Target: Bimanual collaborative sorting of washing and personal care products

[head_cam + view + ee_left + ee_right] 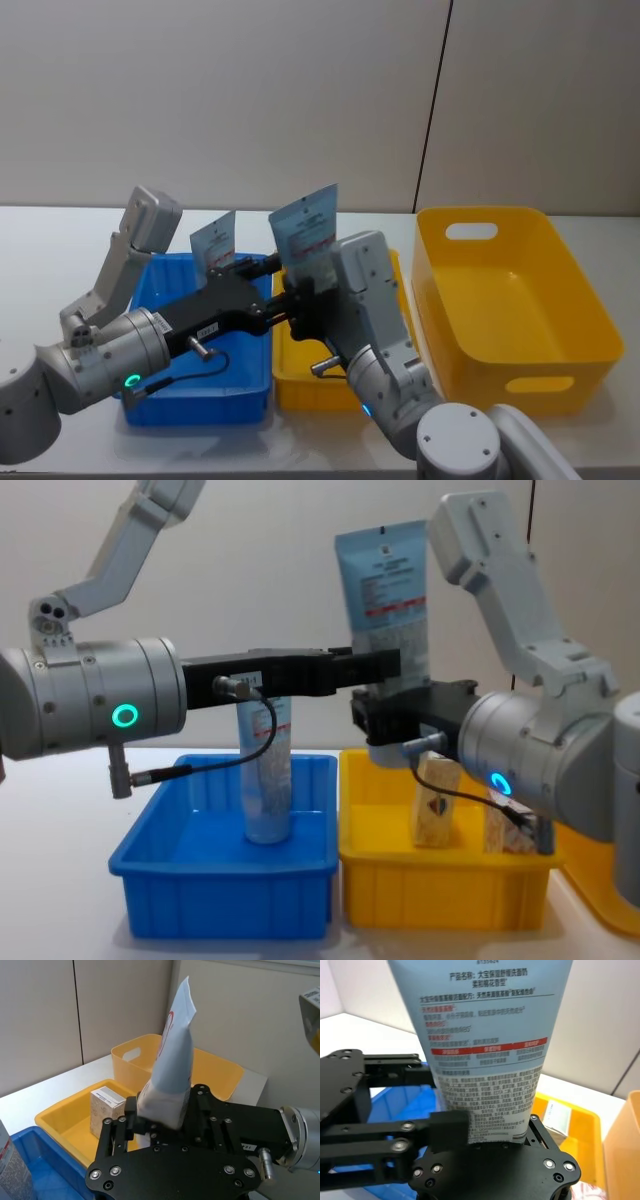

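On the table [60,250], head view: blue tray [200,400] at 7 o'clock of centre, yellow tray [440,900] touching its side at 6 o'clock, deep yellow bin [520,330] at 3 o'clock; a second tube [265,780] stands upright in the blue tray; two cartons [435,805] stand in the yellow tray.

In the chest view the left arm crosses in front of the second tube's top; the right gripper [395,715] hides the held tube's lower end.

Left arm: enters from 9 o'clock, forearm level above the blue tray; left gripper [380,670] lies against the tube's lower half; its jaws are opening.

Right arm: elbow raised, wrist pointing to 9 o'clock; its jaws are pinching the tube's base.

Tube [385,580]: held above the seam between the two trays; long axis vertical; crimped end at 12 o'clock; printed face toward the robot.
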You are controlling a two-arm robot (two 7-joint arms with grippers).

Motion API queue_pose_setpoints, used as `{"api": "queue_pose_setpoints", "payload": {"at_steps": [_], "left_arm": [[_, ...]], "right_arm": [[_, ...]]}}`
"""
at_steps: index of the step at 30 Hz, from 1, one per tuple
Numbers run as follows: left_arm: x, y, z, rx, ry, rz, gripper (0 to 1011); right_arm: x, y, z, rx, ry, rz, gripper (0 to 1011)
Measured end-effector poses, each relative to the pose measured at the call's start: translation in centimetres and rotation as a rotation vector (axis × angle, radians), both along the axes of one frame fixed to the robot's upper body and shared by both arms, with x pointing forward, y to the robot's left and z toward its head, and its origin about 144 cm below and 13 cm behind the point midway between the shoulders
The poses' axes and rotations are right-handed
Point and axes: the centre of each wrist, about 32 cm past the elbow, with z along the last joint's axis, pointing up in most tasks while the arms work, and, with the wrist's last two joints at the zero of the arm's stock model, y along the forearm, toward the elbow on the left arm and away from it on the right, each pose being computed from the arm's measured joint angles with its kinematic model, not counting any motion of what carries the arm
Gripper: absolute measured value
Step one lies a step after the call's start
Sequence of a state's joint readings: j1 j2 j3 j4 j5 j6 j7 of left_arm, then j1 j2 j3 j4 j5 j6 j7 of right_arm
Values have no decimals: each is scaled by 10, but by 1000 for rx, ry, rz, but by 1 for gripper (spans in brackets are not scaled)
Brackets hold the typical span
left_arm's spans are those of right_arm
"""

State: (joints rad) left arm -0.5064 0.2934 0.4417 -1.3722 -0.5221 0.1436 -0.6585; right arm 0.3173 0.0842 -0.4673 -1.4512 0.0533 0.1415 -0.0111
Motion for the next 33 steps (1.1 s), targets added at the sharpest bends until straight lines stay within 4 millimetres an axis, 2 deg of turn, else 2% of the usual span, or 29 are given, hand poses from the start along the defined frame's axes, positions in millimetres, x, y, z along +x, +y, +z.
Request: {"api": "queue_pose_setpoints", "payload": {"at_steps": [5, 6, 13, 19, 33], "left_arm": [[0, 0, 0, 1, 0, 0, 777], [0, 0, 0, 1, 0, 1, 839], [0, 0, 0, 0, -1, 2, 1000], [0, 1, 0, 0, -1, 3, 1001], [0, 1, 0, 0, -2, 4, 1001]], "right_arm": [[-4, -4, 1, 10, 4, -36, 349], [-4, -5, 1, 11, 5, -42, 345], [-4, -14, 6, 28, -2, -111, 329], [-1, -23, 14, 47, -23, -176, 329], [13, -60, 33, 73, -91, -381, 316]]}}
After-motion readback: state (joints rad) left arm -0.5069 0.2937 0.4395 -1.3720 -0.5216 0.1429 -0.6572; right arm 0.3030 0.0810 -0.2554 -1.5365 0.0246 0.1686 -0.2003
